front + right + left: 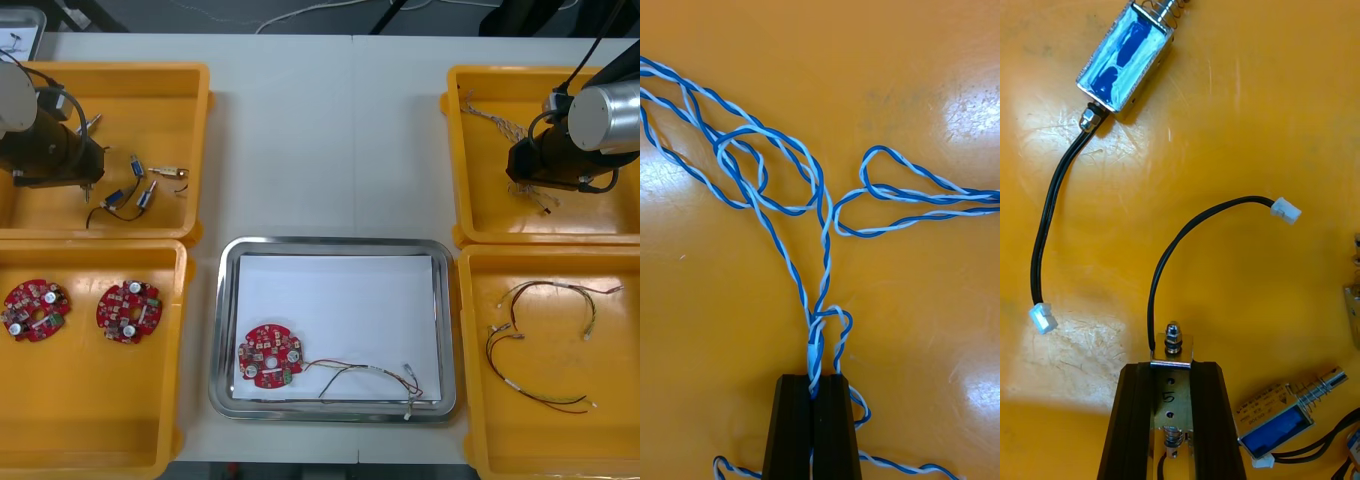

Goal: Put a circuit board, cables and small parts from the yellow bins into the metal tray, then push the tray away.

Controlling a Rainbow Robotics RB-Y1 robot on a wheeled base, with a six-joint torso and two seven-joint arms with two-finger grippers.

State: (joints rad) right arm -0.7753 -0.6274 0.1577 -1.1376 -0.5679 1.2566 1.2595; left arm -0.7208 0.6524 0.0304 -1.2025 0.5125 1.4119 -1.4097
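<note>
Front view: left claw point(88, 185) reaching down into the far left bin point(190, 100), right claw point(540, 200) down in the far right bin point(460, 150). Tray point(330, 242) at the worktop's point(330, 130) near edge, already with a board point(270, 355) and a thin cable point(365, 378) near its front rim.

Right wrist view: right claw point(817, 382) pinched shut on a blue and white cable point(820, 225) beside a tangle of loops. Likely to haul neighbouring loops up too, or to slip from so thin a hold.

Left wrist view: left claw point(1172, 365) narrow, clamped on a small metal part point(1171, 390), its black lead point(1187, 232) trailing across the bin floor. Could catch on the second part point(1277, 424) just beside one finger and drag it along.
</note>
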